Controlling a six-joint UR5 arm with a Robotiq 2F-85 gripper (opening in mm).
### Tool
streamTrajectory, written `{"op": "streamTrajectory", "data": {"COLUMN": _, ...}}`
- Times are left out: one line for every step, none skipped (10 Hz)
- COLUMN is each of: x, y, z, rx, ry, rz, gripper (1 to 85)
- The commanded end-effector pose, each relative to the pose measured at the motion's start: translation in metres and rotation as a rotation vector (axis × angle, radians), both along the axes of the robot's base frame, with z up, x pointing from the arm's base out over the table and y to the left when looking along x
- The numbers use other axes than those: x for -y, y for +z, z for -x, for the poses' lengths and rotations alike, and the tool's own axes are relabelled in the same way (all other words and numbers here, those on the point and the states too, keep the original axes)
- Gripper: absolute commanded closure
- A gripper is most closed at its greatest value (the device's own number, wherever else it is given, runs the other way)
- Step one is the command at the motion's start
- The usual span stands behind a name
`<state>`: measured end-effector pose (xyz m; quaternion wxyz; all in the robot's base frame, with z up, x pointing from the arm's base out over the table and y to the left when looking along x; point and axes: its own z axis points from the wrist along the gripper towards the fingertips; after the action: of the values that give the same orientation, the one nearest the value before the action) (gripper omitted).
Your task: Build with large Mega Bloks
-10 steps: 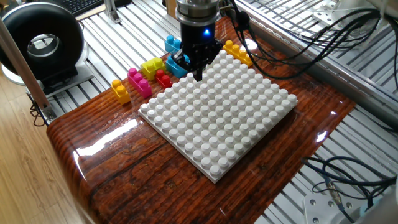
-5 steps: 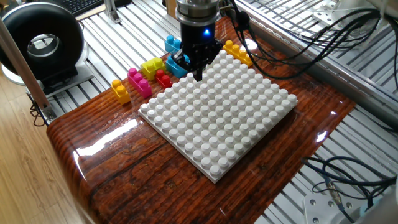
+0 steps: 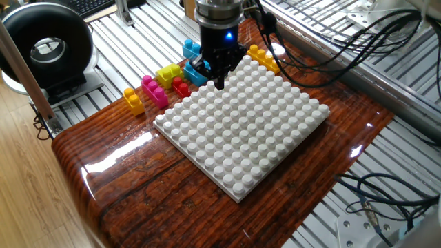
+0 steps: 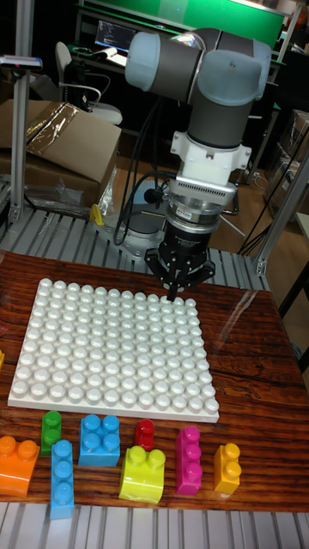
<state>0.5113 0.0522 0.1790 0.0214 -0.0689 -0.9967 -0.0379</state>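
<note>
- The fixed view looks down from high, behind the gripper, at middle distance.
- The tall fixed view faces the jaws from the opposite, brick side, lower and nearer.
- Both share the white baseplate.

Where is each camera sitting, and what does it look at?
Fixed view: up high beside the table, looking down slantwise at the white baseplate; only the arm's wrist and the hand show, with the bricks on the plate's far side.
Tall fixed view: low at the table's edge nearest the row of bricks, facing the robot; the whole grey arm rises behind the plate, with its hand pointing down high over the plate's middle.
Shared: plate, hand, and bricks such as the magenta one.
</note>
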Motion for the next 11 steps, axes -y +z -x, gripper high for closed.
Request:
{"op": "streamTrajectory", "data": {"x": -0.011, "y": 0.004, "z": -0.009, "rx": 0.011, "ry": -0.013, "rz": -0.025, "gripper": 84.7}}
{"op": "streamTrajectory", "data": {"x": -0.016, "y": 0.005, "z": -0.011, "rx": 0.019, "ry": -0.015, "rz": -0.043, "gripper": 84.7}}
{"op": "streamTrajectory", "data": {"x": -0.013, "y": 0.004, "z": -0.012, "rx": 0.021, "ry": -0.012, "rz": -0.032, "gripper": 84.7}}
{"op": "streamTrajectory", "data": {"x": -0.015, "y": 0.005, "z": -0.013, "rx": 0.025, "ry": -0.011, "rz": -0.042, "gripper": 84.7}}
{"op": "streamTrajectory", "data": {"x": -0.013, "y": 0.004, "z": -0.012, "rx": 0.024, "ry": -0.008, "rz": -0.034, "gripper": 84.7}}
{"op": "streamTrajectory", "data": {"x": 0.0, "y": 0.003, "z": -0.018, "rx": 0.048, "ry": -0.001, "rz": 0.015, "gripper": 84.7}}
{"op": "streamTrajectory", "data": {"x": -0.01, "y": 0.004, "z": -0.018, "rx": 0.044, "ry": -0.022, "rz": -0.022, "gripper": 84.7}}
{"op": "streamTrajectory", "data": {"x": -0.01, "y": 0.004, "z": -0.014, "rx": 0.027, "ry": -0.042, "rz": -0.023, "gripper": 84.7}}
{"op": "streamTrajectory", "data": {"x": -0.01, "y": 0.004, "z": -0.013, "rx": 0.022, "ry": -0.071, "rz": -0.019, "gripper": 84.7}}
{"op": "streamTrajectory", "data": {"x": -0.006, "y": 0.004, "z": -0.018, "rx": 0.038, "ry": -0.095, "rz": -0.005, "gripper": 84.7}}
{"op": "streamTrajectory", "data": {"x": -0.002, "y": 0.003, "z": -0.02, "rx": 0.047, "ry": -0.106, "rz": 0.01, "gripper": 84.7}}
